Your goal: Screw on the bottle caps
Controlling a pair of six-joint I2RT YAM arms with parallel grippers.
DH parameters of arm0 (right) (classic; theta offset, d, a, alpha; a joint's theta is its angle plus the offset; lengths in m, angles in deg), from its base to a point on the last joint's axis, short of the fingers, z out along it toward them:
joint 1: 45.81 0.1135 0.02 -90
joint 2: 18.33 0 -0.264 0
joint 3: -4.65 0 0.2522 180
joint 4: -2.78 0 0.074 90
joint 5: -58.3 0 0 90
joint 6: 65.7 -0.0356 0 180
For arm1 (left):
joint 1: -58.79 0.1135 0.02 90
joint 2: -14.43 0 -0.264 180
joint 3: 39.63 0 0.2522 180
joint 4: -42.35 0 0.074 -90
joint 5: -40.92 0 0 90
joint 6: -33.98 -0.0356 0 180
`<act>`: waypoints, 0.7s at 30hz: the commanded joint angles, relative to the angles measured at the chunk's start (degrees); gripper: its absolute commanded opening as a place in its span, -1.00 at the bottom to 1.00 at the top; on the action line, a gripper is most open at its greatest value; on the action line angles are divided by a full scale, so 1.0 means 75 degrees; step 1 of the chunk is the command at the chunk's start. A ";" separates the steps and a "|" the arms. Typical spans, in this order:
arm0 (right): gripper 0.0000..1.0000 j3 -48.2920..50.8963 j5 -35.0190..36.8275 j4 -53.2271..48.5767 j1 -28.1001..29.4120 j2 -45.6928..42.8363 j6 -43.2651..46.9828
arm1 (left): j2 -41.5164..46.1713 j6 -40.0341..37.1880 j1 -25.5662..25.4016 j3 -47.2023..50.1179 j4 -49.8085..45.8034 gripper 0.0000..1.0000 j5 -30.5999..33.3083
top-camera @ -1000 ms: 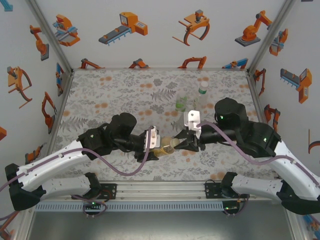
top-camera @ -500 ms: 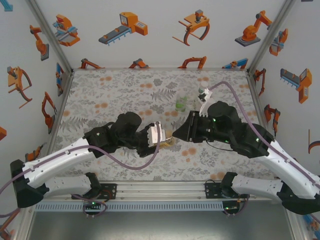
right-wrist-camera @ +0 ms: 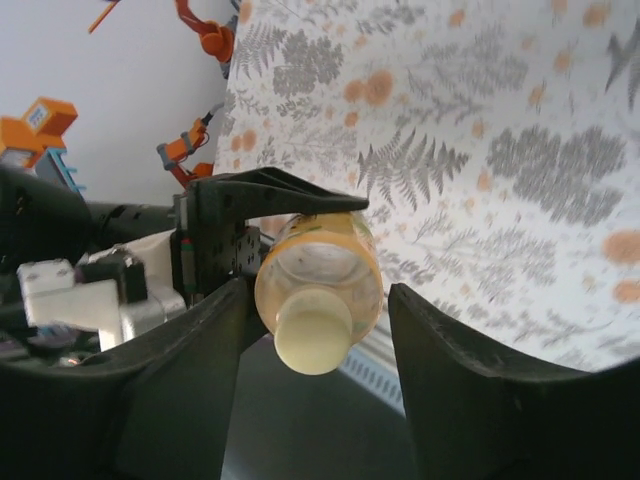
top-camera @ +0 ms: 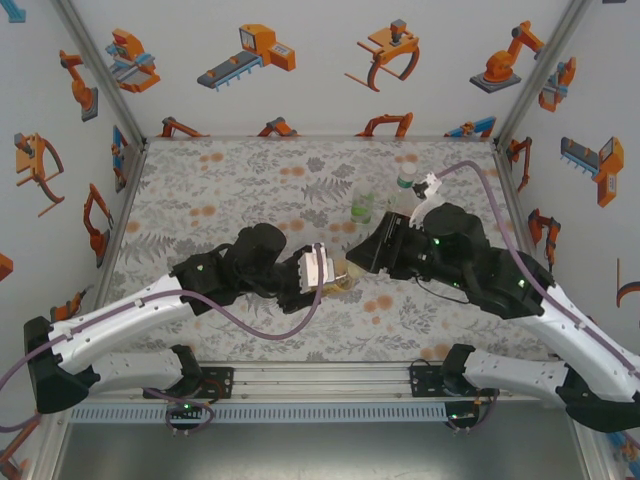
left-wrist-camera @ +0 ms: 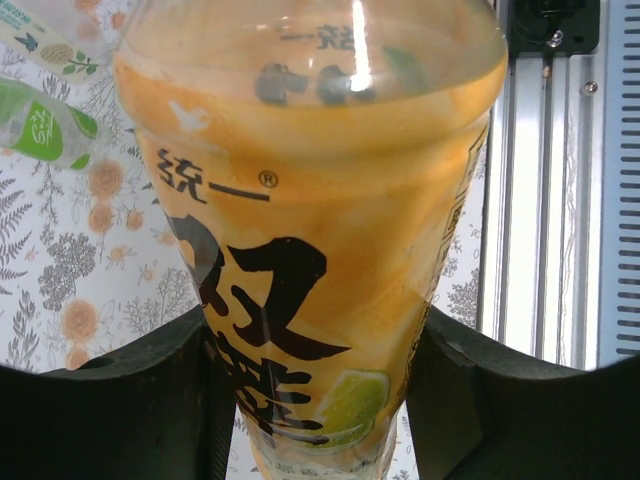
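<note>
While the left gripper (left-wrist-camera: 316, 395) clamps the amber plastic bottle with yellow label (left-wrist-camera: 320, 200) sideways over the fern-patterned table (top-camera: 200, 190), the right gripper (right-wrist-camera: 320, 350), jaws apart around its pale round screw cap (right-wrist-camera: 312, 340), should probably close squarely on it before twisting.

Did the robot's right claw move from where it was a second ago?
Yes. The right gripper has shifted back and slightly to the right, closer to the standing green-label bottle.
</note>
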 commanded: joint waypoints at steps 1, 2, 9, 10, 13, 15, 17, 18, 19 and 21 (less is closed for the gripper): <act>0.12 -0.0266 -0.0319 0.0690 -0.0013 -0.0371 0.2495 | 0.0132 -0.0138 -0.0036 -0.0034 0.0179 -1.00 -0.0487; 0.13 -0.0266 -0.0609 0.0770 -0.0012 -0.0427 0.3193 | 0.0140 -0.0137 -0.0033 -0.0055 0.0166 -1.00 -0.0577; 0.18 -0.0740 -0.3490 0.0076 -0.0021 -0.0287 0.7527 | 0.0311 -0.0191 -0.0036 -0.0137 -0.0049 -1.00 -0.1465; 0.18 -0.0854 -0.3910 -0.0137 -0.0017 -0.0190 0.8071 | 0.0325 -0.0193 -0.0034 -0.0165 -0.0110 -1.00 -0.1589; 0.17 -0.1142 -0.4835 -0.0693 -0.0016 0.0033 0.9286 | 0.0398 -0.0176 -0.0034 -0.0191 -0.0240 -1.00 -0.1809; 0.15 -0.1231 -0.5152 -0.0836 -0.0017 0.0146 0.9810 | 0.0453 -0.0166 -0.0033 -0.0194 -0.0296 -1.00 -0.1843; 0.13 -0.1283 -0.5374 -0.0867 -0.0021 0.0231 1.0110 | 0.0501 -0.0154 -0.0030 -0.0197 -0.0337 -1.00 -0.1862; 0.13 -0.1288 -0.5406 -0.0857 -0.0021 0.0263 1.0197 | 0.0522 -0.0152 -0.0034 -0.0195 -0.0338 -1.00 -0.1864; 0.10 -0.1275 -0.5414 -0.0844 -0.0013 0.0274 1.0294 | 0.0549 -0.0142 -0.0032 -0.0197 -0.0337 -1.00 -0.1864; 0.06 -0.1229 -0.5360 -0.0822 -0.0013 0.0301 1.0385 | 0.0560 -0.0138 -0.0027 -0.0187 -0.0338 -1.00 -0.1864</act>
